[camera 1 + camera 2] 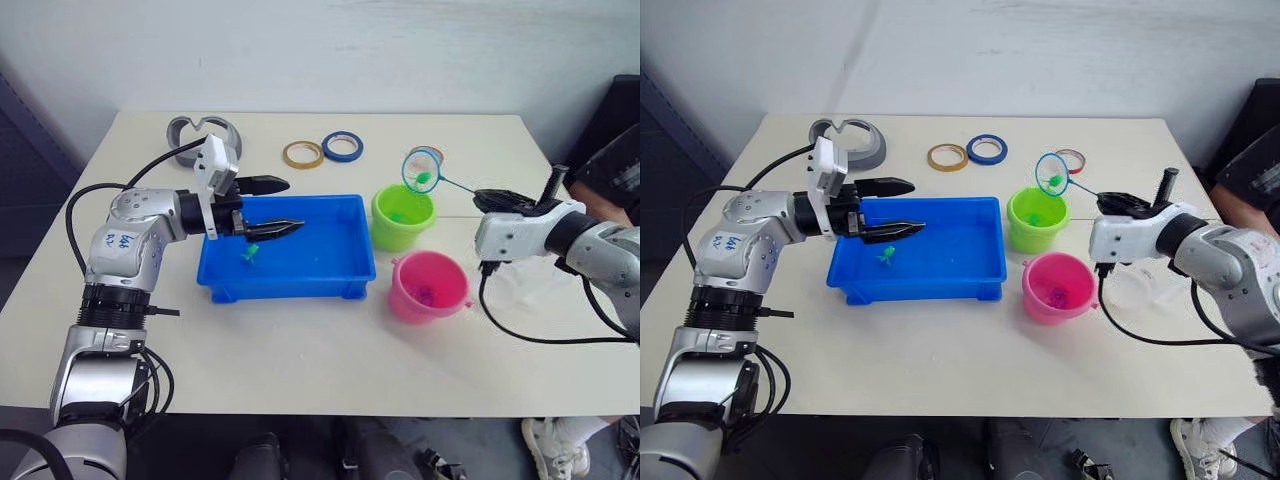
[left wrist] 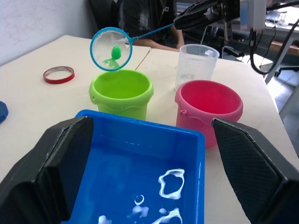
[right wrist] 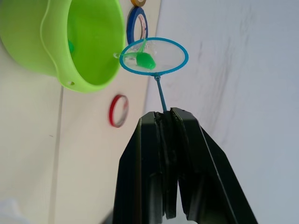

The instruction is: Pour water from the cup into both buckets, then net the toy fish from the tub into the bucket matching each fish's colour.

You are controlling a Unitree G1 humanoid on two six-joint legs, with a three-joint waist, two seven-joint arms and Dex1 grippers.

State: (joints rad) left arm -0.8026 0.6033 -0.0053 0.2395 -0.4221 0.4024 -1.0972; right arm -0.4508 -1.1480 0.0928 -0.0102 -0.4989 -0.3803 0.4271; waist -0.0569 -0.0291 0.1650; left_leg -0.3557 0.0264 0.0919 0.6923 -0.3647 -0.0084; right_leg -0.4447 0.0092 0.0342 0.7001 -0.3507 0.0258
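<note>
My right gripper (image 1: 505, 200) is shut on the thin handle of the net (image 1: 423, 170). The hoop hangs just above the far rim of the lime green bucket (image 1: 395, 238) with a green toy fish (image 3: 145, 60) in it. Another green fish (image 1: 251, 251) lies in the wet blue tub (image 1: 285, 290). My left gripper (image 1: 282, 207) is open over the tub's left end, holding nothing. The pink bucket (image 1: 415, 310) stands in front of the green one, with something small and pink inside. The clear cup (image 2: 196, 65) stands upright right of the pink bucket.
Yellow (image 1: 302, 154), blue (image 1: 342, 147) and red (image 1: 1071, 160) tape rings lie at the back of the table, with a grey curved object (image 1: 203, 135) at the back left. A person (image 1: 1250, 170) sits past the table's right edge.
</note>
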